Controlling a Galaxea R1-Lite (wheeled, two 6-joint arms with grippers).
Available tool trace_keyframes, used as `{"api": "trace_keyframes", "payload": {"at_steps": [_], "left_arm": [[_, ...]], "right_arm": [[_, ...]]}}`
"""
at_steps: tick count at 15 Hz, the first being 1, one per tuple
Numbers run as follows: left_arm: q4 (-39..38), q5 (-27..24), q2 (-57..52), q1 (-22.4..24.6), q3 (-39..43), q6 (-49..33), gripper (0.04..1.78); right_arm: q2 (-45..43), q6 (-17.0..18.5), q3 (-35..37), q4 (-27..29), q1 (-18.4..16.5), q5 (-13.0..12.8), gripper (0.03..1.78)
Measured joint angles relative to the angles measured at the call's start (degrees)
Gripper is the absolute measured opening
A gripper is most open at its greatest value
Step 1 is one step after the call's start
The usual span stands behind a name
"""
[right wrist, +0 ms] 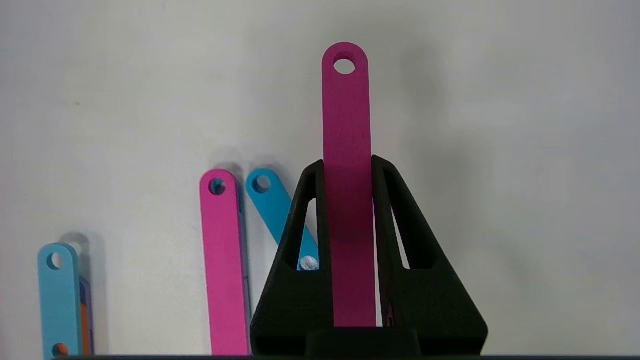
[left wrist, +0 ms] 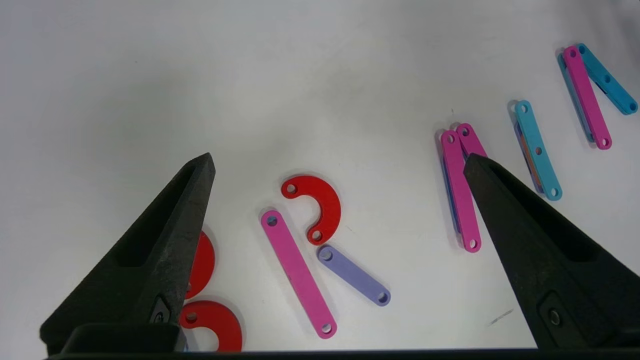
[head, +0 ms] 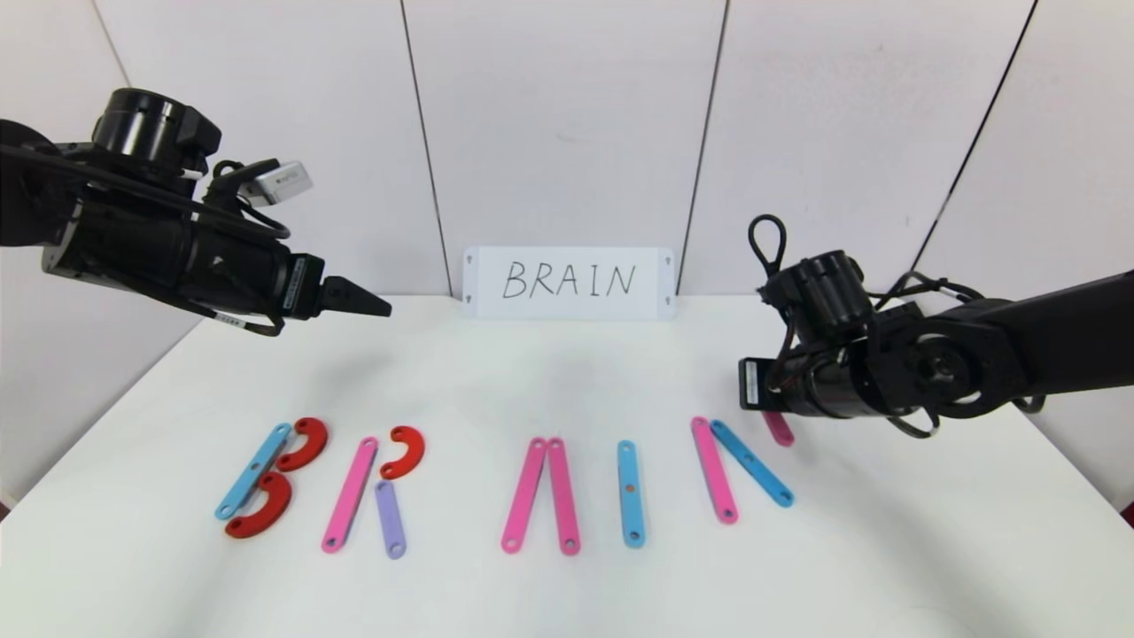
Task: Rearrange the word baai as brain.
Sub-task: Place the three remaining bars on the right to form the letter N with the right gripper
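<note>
On the white table (head: 567, 594) lie a B of a blue strip (head: 253, 470) and two red curves (head: 304, 443), an R of a pink strip (head: 350, 494), a red curve (head: 405, 451) and a purple strip (head: 390, 518), two pink strips (head: 524, 494) leaning together, a lone blue strip (head: 629, 493), then a pink strip (head: 714, 470) with a slanting blue strip (head: 751, 462). My right gripper (right wrist: 347, 162) is shut on another pink strip (right wrist: 345, 115), low over the table just right of the slanting blue strip; its end shows in the head view (head: 779, 429). My left gripper (left wrist: 337, 159) is open and empty, raised at the far left.
A white card (head: 568, 282) with handwritten BRAIN stands against the back wall. The right arm (head: 974, 354) reaches in from the right edge and hides the table under it. Bare table lies to the right of the held strip.
</note>
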Motion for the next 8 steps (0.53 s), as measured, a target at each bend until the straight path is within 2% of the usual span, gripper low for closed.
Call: {"api": "trace_keyframes", "payload": {"at_steps": [8], "left_arm": [[0.0, 0.0, 0.0, -0.1, 0.0, 0.0, 1.74]], "right_arm": [[-0.8, 0.7, 6.3, -0.6, -1.5, 0.8, 0.27]]}}
